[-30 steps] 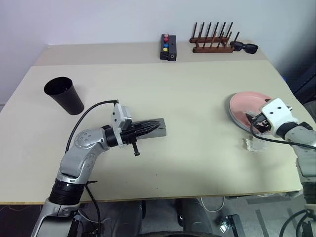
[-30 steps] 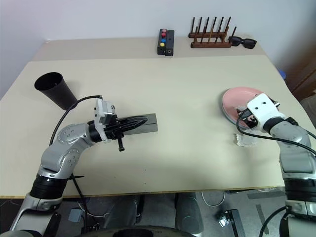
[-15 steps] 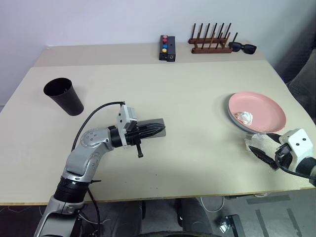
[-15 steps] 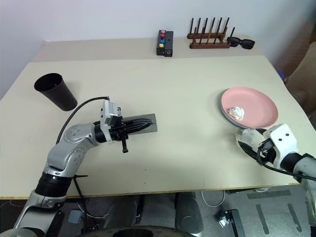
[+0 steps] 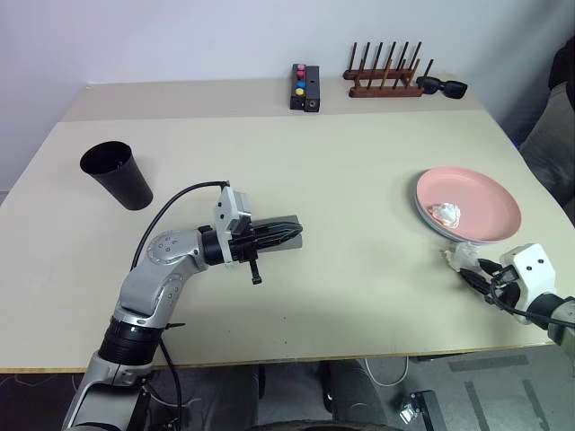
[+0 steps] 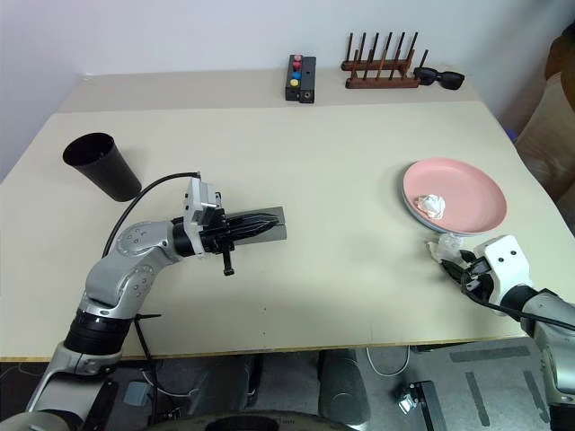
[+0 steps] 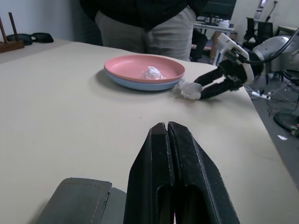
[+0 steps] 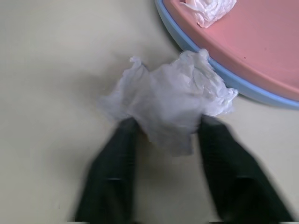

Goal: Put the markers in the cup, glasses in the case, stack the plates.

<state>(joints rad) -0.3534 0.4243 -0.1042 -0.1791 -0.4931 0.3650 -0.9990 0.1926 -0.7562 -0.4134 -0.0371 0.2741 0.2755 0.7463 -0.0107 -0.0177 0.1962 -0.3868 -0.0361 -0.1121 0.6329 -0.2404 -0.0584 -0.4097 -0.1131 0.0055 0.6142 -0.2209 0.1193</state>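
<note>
Pink plate (image 5: pixel 472 202) and grey case (image 5: pixel 278 226) unlabelled.

No readable text, labels, brands or numbers anywhere.

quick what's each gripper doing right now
Left gripper: shut, empty, above the case.
Right gripper: fingers either side of a crumpled tissue beside the plates; grip cannot be told.

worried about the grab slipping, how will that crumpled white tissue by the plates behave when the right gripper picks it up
The crumpled white tissue looks soft and very light, so it will probably squash between the right gripper fingers rather than resist. It likely won't roll. A loose fold could slip free, since the wad looks irregular.
</note>
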